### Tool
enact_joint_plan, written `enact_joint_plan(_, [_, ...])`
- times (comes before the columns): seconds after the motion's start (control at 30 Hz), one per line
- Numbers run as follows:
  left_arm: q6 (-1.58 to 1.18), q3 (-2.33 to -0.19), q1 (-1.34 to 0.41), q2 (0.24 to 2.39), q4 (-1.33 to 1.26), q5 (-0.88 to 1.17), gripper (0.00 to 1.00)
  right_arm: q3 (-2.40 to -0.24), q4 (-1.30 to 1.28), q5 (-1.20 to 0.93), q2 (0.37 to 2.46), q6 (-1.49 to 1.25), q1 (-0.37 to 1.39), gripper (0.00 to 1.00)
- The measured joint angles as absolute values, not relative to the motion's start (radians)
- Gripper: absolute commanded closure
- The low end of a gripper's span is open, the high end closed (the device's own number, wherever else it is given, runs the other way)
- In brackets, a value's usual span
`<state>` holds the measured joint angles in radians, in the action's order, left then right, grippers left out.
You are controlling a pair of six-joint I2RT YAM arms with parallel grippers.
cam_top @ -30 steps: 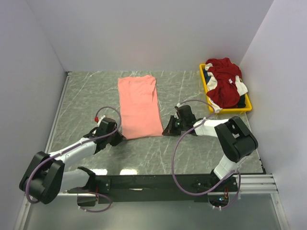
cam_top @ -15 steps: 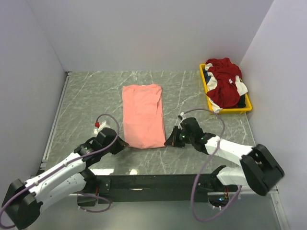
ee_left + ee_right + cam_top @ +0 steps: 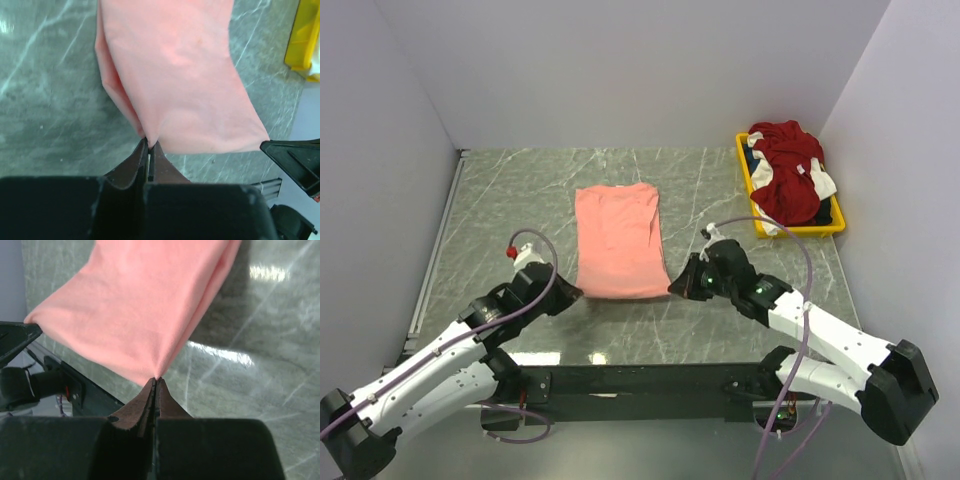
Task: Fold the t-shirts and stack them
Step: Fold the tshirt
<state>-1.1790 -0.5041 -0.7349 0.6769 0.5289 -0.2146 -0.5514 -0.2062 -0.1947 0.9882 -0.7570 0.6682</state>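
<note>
The left gripper [image 3: 149, 146] and right gripper [image 3: 156, 381] are pinching the salmon-pink t-shirt's [image 3: 617, 240] corners at their very fingertips, so uneven pulling is risking a slip.

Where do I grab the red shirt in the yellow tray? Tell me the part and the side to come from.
Grip the raised crumpled fold at the top of the red shirt, coming straight down from above. It lies heaped in the tray, bulging above the rim, so the tray's walls would probably block a sideways approach.
</note>
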Motion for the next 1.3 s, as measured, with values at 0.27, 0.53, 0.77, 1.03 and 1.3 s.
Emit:
enact_joint_plan(0.27, [-1.085,-0.71,-0.673,0.846,0.516,-0.264,0.99,-0.777,-0.286,-0.164,1.119,-0.694,0.64,1.0])
enact_joint_plan(0.53, [-0.952,-0.881,-0.408,1.131,0.411,-0.123,0.99,-1.084,-0.327,-0.208,1.409,-0.629,0.513,1.0])
enact_joint_plan(0.77, [-0.872,-1.178,-0.278,1.487,0.339,-0.023,0.99,-1.452,-0.368,-0.287,1.749,-0.593,0.393,1.0])
enact_joint_plan(1.03, [-0.82,-1.588,-0.186,1.958,0.31,0.095,1.0,-1.964,-0.461,-0.385,2.212,-0.583,0.303,0.97])
enact_joint_plan(1.3, [-0.802,-1.811,-0.134,2.252,0.343,0.174,0.34,-2.332,-0.539,-0.462,2.532,-0.617,0.216,0.42])
